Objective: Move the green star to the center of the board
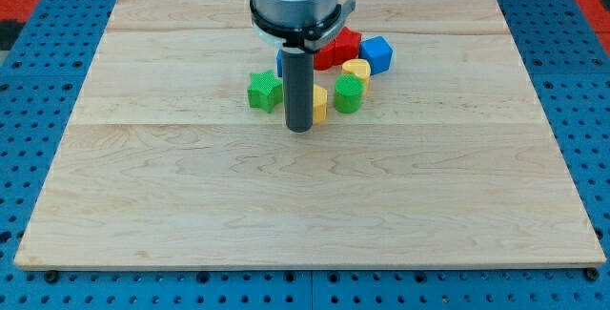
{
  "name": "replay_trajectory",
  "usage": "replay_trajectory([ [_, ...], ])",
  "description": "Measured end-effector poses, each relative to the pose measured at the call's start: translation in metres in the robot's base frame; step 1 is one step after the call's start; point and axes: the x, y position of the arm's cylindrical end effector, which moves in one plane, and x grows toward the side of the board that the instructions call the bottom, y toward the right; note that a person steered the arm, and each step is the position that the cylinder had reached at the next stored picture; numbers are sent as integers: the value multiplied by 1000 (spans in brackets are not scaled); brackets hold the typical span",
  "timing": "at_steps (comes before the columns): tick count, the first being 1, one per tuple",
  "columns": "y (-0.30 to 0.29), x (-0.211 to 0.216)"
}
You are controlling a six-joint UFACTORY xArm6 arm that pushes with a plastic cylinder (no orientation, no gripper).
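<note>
The green star (264, 92) lies on the wooden board (305, 215), a little above the board's middle and left of the rod. My tip (300, 128) is just to the star's right and slightly below it, a small gap apart. The rod hides part of a yellow block (320, 104) right behind it. A green block (348, 94), rounded in shape, sits right of the yellow one.
A second yellow block (356, 70), a red block (337, 49) and a blue cube (376, 54) cluster at the upper right of the rod. A blue block (281, 62) is mostly hidden behind the rod. Blue pegboard (38, 91) surrounds the board.
</note>
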Motion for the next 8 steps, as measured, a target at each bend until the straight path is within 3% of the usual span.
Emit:
replay_trajectory([
  [1, -2, 16],
  [2, -57, 37],
  [3, -87, 3],
  [5, -48, -42],
  [6, -46, -41],
  [7, -94, -35],
  [8, -101, -83],
])
